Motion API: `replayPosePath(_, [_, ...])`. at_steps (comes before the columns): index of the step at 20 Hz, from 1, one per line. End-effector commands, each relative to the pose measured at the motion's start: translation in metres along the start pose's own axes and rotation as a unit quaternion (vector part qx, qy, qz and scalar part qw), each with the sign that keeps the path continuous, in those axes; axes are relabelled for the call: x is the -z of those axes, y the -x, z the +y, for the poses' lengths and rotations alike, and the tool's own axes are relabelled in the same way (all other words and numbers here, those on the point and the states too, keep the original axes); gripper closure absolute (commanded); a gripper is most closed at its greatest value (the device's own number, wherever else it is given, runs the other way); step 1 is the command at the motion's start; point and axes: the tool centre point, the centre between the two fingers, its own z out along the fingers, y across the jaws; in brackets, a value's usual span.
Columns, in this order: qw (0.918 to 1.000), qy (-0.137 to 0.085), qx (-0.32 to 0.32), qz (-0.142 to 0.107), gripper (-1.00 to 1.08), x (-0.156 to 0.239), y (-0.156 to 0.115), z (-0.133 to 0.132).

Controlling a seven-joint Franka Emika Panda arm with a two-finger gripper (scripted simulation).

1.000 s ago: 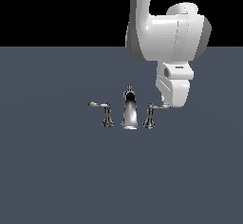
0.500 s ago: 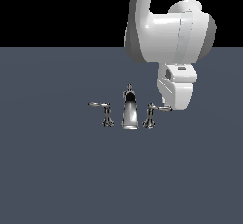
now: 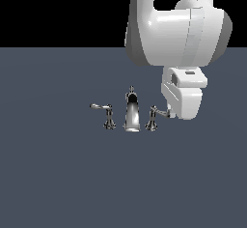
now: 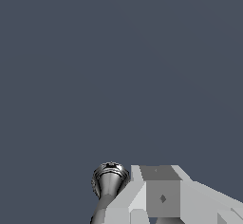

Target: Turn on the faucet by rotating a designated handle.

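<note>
The chrome faucet (image 3: pixel 131 114) stands mid-scene, a tall spout with a knob on top. The handle (image 3: pixel 153 118) is the lever post on the exterior view's right of the spout, with its thin arm pointing right. The mirror lever (image 3: pixel 108 116) points left. My gripper (image 3: pixel 171 113) hangs at the tip of the handle's arm, and the white hand hides the arm's end. In the wrist view the grey fingers (image 4: pixel 161 197) sit right beside the handle's flared post (image 4: pixel 110 178), with no gap showing between them. Whether they touch the lever I cannot tell.
The faucet set stands on a flat dark grey-blue surface (image 3: pixel 58 174). The big white arm link (image 3: pixel 178 34) looms above the exterior view's right side of the faucet.
The hand has drifted slightly lower and toward the exterior view's right, staying at the tip of the handle's arm. The handle's arm has turned, its tip now lower in the exterior view; the mirror lever looks unchanged.
</note>
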Motion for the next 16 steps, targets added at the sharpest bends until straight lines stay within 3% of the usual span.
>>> replayPosePath(1, [1.0, 0.004, 0.001, -0.001, 1.08, 0.0, 0.005, 0.012])
replayPosePath(3, [1.0, 0.002, -0.001, 0.0, 1.08, 0.0, 0.001, 0.007])
replayPosePath(16, [1.0, 0.004, 0.001, -0.001, 1.08, 0.001, 0.051, 0.031])
